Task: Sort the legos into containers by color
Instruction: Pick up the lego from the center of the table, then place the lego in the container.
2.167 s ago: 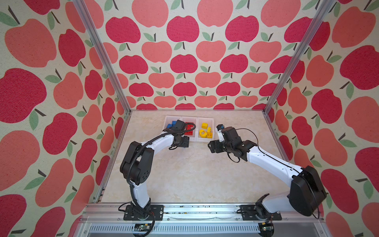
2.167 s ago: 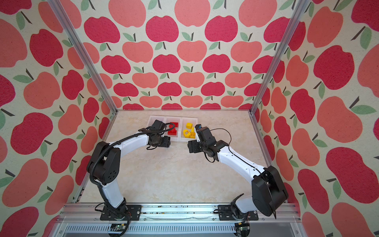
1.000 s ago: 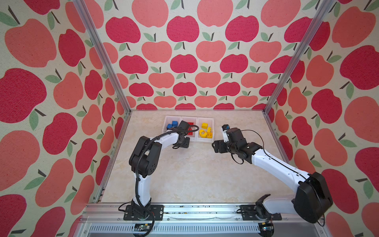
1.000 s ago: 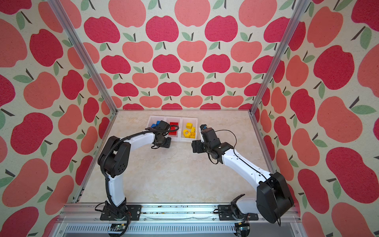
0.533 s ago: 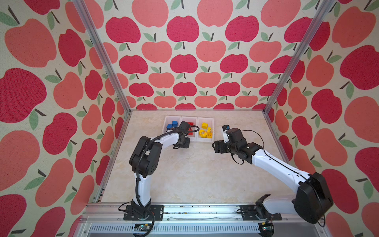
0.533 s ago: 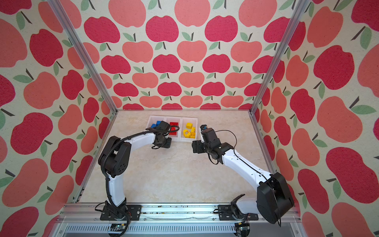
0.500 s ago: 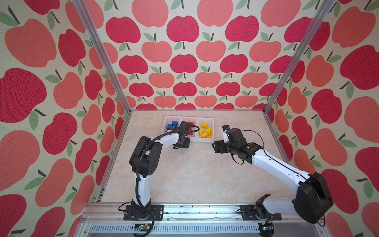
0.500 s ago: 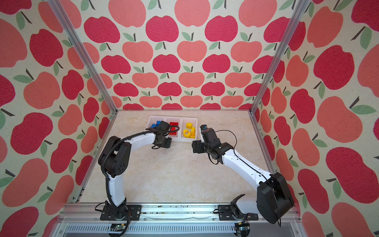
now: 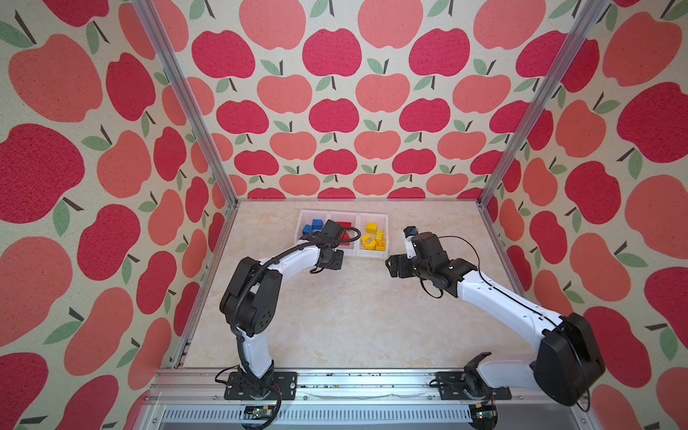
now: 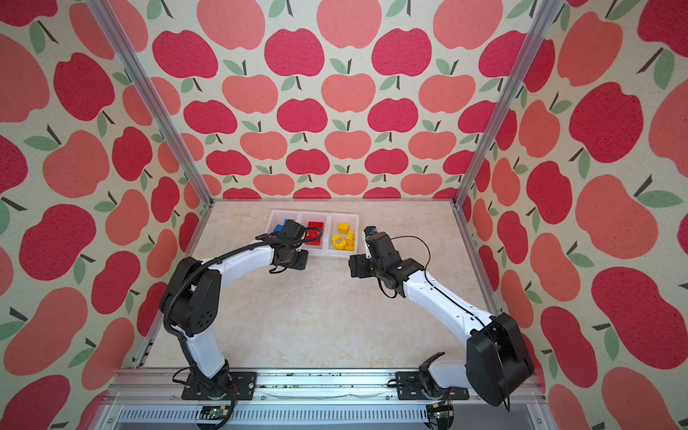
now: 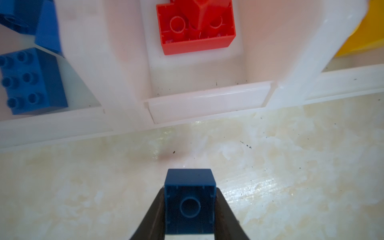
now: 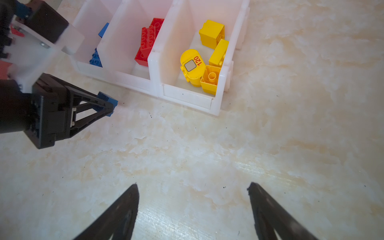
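Blue lego [image 11: 189, 180] pinched tight in the left tool [image 11: 190, 207], low at the bench [image 11: 291, 166], just short of the containers [image 11: 207, 99]. Its blue-filled bin [image 11: 52, 122] lies ahead and off to one side. Off to the right, the right tool [image 12: 192, 185] gapes empty, likely keeping clear.
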You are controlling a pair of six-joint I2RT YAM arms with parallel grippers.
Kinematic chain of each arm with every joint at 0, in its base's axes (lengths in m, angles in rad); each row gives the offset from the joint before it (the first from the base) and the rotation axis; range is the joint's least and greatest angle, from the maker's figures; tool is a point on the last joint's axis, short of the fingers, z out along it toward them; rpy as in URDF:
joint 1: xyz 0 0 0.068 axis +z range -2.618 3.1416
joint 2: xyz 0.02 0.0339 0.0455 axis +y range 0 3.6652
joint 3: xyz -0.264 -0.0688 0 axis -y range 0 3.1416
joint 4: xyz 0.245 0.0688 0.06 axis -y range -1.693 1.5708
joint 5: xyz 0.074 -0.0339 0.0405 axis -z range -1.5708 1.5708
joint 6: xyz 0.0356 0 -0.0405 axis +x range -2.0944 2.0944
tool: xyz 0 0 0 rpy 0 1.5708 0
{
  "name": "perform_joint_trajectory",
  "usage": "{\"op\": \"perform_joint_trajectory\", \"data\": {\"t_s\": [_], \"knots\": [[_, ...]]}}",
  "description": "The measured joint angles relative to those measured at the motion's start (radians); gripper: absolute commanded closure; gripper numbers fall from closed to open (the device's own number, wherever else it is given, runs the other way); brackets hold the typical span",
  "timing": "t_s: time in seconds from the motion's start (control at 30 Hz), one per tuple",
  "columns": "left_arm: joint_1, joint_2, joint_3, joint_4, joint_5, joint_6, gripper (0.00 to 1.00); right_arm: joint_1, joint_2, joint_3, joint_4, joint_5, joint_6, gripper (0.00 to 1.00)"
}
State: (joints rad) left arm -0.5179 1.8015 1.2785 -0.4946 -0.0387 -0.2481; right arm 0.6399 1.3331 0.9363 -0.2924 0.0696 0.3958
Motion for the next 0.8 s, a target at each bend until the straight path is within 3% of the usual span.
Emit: {"op": "perform_joint_trajectory", "data": {"t_s": [0.2, 0.5, 0.8], "knots": [[0.010, -0.085, -0.003, -0.008, -0.018, 0.000, 0.73, 0.000, 0.000, 0.000, 0.000, 0.000, 0.002, 0.15], [0.119, -0.098, 0.054, -0.032, -0.017, 0.019, 0.73, 0.000, -0.004, 0.000, 0.000, -0.003, 0.007, 0.15], [0.248, 0.015, 0.223, -0.025, 0.015, 0.059, 0.73, 0.000, -0.004, 0.000, 0.002, -0.009, 0.019, 0.15]]}}
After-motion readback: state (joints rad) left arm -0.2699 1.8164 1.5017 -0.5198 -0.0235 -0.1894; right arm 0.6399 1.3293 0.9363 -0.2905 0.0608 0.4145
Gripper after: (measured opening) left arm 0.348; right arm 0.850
